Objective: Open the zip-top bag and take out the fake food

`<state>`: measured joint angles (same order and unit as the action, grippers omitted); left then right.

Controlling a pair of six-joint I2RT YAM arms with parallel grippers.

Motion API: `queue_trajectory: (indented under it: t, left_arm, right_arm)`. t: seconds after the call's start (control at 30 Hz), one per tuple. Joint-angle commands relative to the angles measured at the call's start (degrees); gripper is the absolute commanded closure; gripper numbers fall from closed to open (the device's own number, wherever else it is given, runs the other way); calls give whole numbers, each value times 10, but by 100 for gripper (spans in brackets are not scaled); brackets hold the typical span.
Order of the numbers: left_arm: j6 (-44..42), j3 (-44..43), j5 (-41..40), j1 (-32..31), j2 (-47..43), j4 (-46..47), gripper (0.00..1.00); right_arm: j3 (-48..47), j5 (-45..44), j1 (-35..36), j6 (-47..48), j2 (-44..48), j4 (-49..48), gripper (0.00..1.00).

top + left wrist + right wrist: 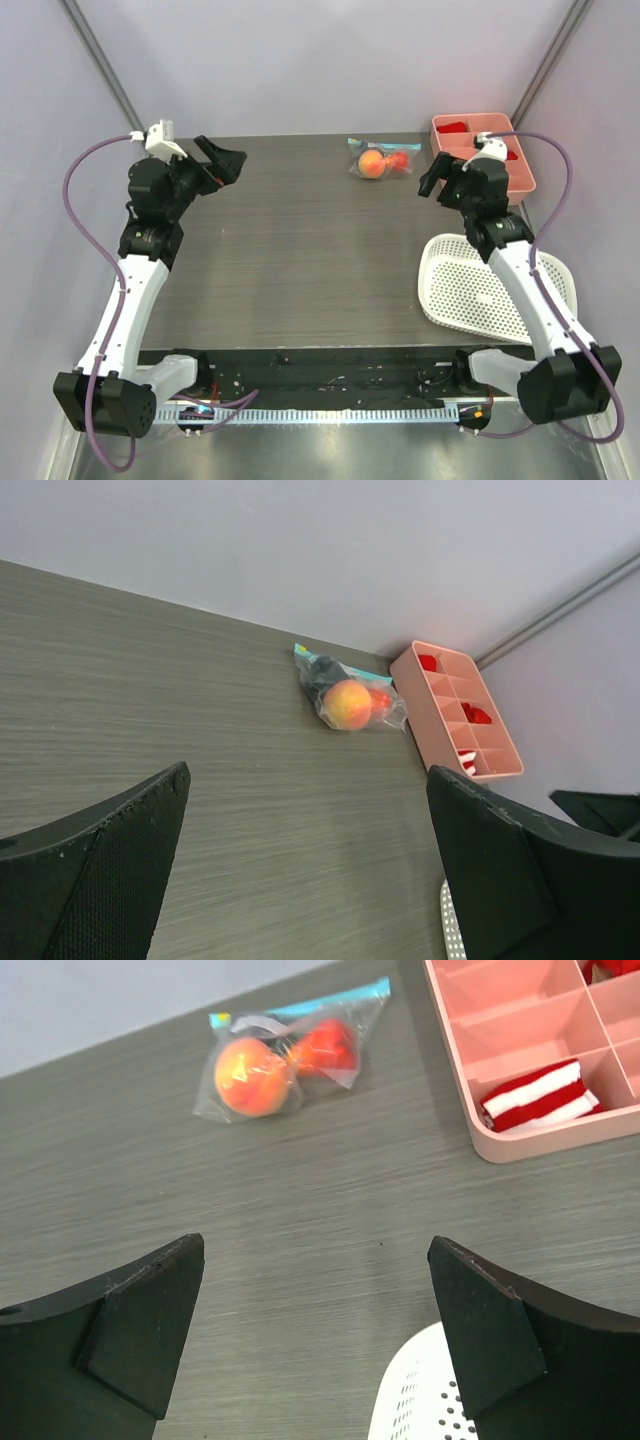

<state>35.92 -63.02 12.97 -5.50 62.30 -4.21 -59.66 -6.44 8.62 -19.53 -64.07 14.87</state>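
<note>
Grey table (pixel 300 260); zip-top bag (pixel 380 160), seemingly zipped, well beyond left tool (pixel 308 778) and right tool (pixel 315 1245), both spread.

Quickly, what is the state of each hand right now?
Left hand: open, holding nothing.
Right hand: open, holding nothing.

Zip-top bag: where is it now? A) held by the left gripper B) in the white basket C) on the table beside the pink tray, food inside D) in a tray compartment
C: the zip-top bag lies on the table next to the pink tray, the fake food visible through it.
</note>
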Motion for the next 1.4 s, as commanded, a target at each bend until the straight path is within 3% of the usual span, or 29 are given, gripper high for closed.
queue_trajectory:
  t: [0.0,0.13,0.23,0.33,0.57,0.8,1.03,1.23,1.37]
  left_arm:
    - [11,-30,50,0,17,-9,0]
    - [25,-19,72,-1,33,0,0]
    - [43,3,88,-3,47,31,0]
    - [50,18,103,-14,56,39,1]
    - [63,21,127,-46,68,39,2]
    - [64,13,140,-86,83,35,3]
    - [60,27,135,-120,70,25,3]
    - [63,9,138,-130,90,24,3]
    - [71,3,137,-140,102,33,4]
  right_arm:
    - [-55,-36,0,12,-62,27,0]
    - [-89,-18,1,23,-117,24,0]
    - [-97,7,5,33,-162,-32,0]
    - [-149,13,16,41,-245,-48,0]
    - [-322,11,20,37,-428,-49,0]
    - [-507,11,21,92,-610,-42,0]
    - [-731,57,25,141,-777,24,1]
    - [-690,76,58,131,-761,27,0]
    - [-571,93,79,102,-705,23,3]
